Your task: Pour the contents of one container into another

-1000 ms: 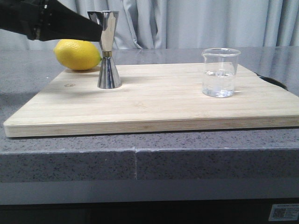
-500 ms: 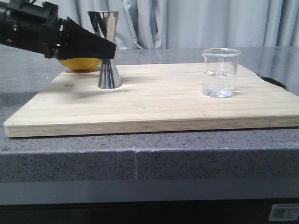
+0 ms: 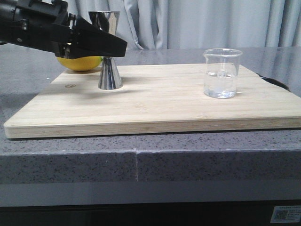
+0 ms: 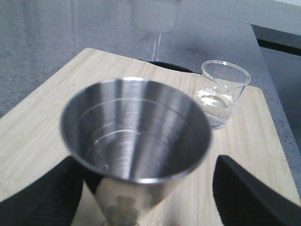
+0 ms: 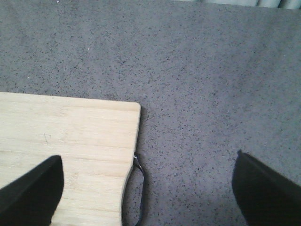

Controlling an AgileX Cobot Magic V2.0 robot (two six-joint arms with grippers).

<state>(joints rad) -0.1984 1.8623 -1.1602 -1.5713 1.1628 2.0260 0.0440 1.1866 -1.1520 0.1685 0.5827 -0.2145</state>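
1. One lemon [image 3: 80, 63] lay behind the left jaws [image 3: 115, 47].
2. Those jaws stood spread around the one upright jigger [image 3: 109, 75], not visibly touching.
3. One beaker [image 3: 221, 74] stood well apart.
4. Right jaws [image 5: 146, 188] spread, empty.

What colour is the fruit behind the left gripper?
Yellow; the lemon shows best in the front view.

board: pale bamboo cutting board [image 3: 155, 101], lies flat on countertop, long side toward camera, small dark mark near its left rear corner
lemon: yellow lemon [image 3: 81, 63], at board's left rear corner, mostly hidden; on board or just behind it, can't tell
countertop: grey speckled stone countertop [image 3: 188, 155] under board, vertical seam in front face
curtain: grey pleated curtain [image 3: 211, 23], well behind board
loop: thin dark loop [image 5: 139, 188] at board's notched edge
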